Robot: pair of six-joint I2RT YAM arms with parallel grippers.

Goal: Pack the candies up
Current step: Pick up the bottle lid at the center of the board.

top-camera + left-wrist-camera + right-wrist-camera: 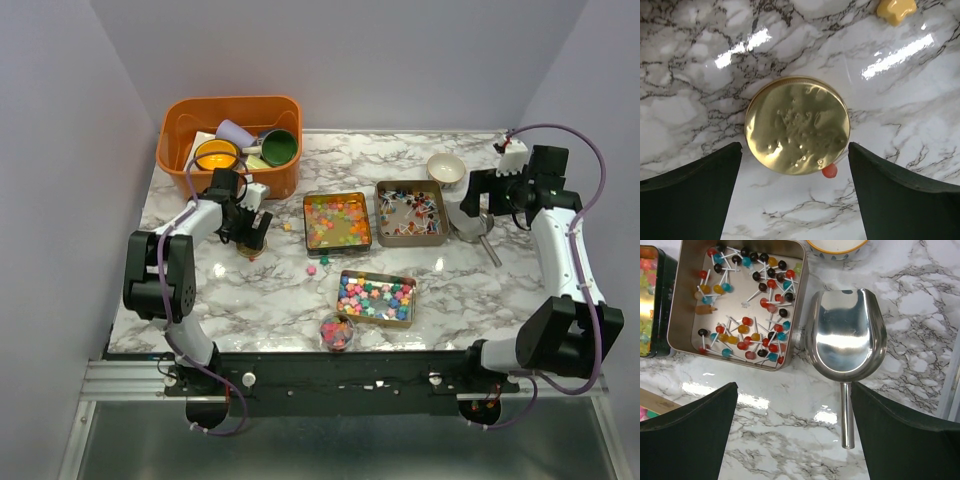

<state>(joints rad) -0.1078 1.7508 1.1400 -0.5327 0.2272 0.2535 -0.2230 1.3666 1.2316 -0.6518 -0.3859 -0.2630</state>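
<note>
— What's on the white marble-patterned table (250,290)?

— My arms first. The left arm is folded, elbow out at the left edge and forearm reaching toward the far left. Its wrist is pitched down just in front of the orange plastic bin (230,125). My right arm rises along the right edge and bends inward at the far right, wrist turned down too.

— And the candies?

— Mostly in three metal tins mid-table. The square tin of glossy pastel candies (337,220) sits beside the square tin of little lollipops (411,212), whose white sticks point every which way. The oblong tin of bright candies (376,297) lies nearer me, long axis running left to right. A small round clear jar (336,331) holding a few candies stands by its near left corner.

— End effectors?

— The right end effector (794,385) is spread wide above the shiny steel scoop (847,335), holding nothing. The scoop lies just right of the lollipop tin, handle toward the near right. The left end effector (792,147) is spread too, one finger either side of the round gold lid (797,125), which lies flat. I can't tell whether they touch its rim. A red candy (829,171) touches the lid's edge, and a yellow star-shaped candy (896,9) lies farther off.
</note>
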